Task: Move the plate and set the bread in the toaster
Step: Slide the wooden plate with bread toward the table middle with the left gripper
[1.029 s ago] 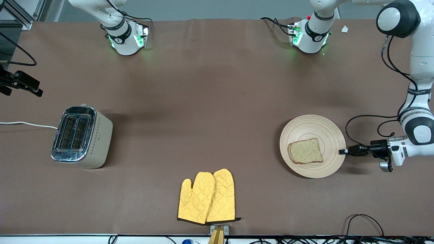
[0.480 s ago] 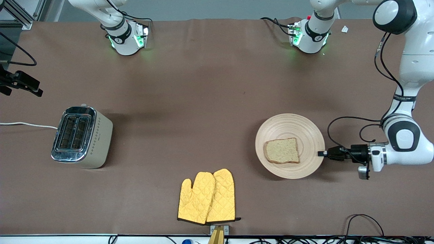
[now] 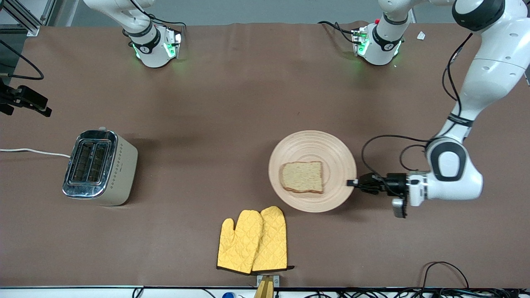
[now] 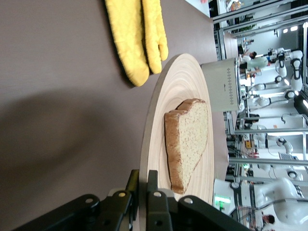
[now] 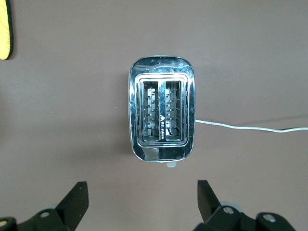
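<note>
The pale wooden plate [image 3: 310,142] is held up in the air above the middle of the table with the brown bread [image 3: 302,177] flat on it. My left gripper [image 3: 352,182] is shut on the plate's rim at the edge toward the left arm's end, one finger above and one below. The left wrist view shows that pinch on the plate [image 4: 175,96] with the bread [image 4: 190,139] just past the left gripper [image 4: 143,175]. The toaster [image 3: 99,167] stands toward the right arm's end, slots up. My right gripper [image 5: 141,188] hangs open over the toaster [image 5: 161,115], holding nothing.
A pair of yellow oven mitts [image 3: 253,240] lies nearer to the front camera than the plate, close to its rim. The toaster's white cord [image 3: 33,152] runs off the table's end. Bare brown table lies between the plate and the toaster.
My left gripper has lifted the plate, with the bread on it, and carried it through the air toward the toaster. The right gripper and the toaster have not moved.
</note>
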Available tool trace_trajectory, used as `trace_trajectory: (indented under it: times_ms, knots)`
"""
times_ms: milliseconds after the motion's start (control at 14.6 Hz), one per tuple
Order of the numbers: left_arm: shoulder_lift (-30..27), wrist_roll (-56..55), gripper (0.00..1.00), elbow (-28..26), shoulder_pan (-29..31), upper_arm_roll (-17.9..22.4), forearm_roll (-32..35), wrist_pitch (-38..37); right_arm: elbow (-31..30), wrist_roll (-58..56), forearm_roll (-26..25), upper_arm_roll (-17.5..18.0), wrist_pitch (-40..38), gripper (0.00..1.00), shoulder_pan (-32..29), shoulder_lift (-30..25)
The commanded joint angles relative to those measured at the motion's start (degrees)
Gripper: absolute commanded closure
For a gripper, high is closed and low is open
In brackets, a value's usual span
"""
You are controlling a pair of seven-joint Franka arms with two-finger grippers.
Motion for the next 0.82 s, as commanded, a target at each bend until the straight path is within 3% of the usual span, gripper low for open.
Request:
trace_trajectory:
  times_ms: [0,343,755]
  knots:
    - [-2.5,0.1,1.00,-7.0,0.4,-4.8,-4.7,7.5,0.2,0.1,-1.1,0.1,-0.3,0.00,-0.1,-0.5]
    - [-2.0,0.3,1.00,-8.4,-8.0,-5.3,-13.0,13.7,0.2,0.1,-1.2,0.1,-0.6,0.00,-0.1,-0.5]
    - [-0.6,0.8,0.99,-9.4,-15.3,-5.3,-13.9,21.1,0.3,0.2,-1.2,0.1,-0.8,0.00,-0.3,-0.5]
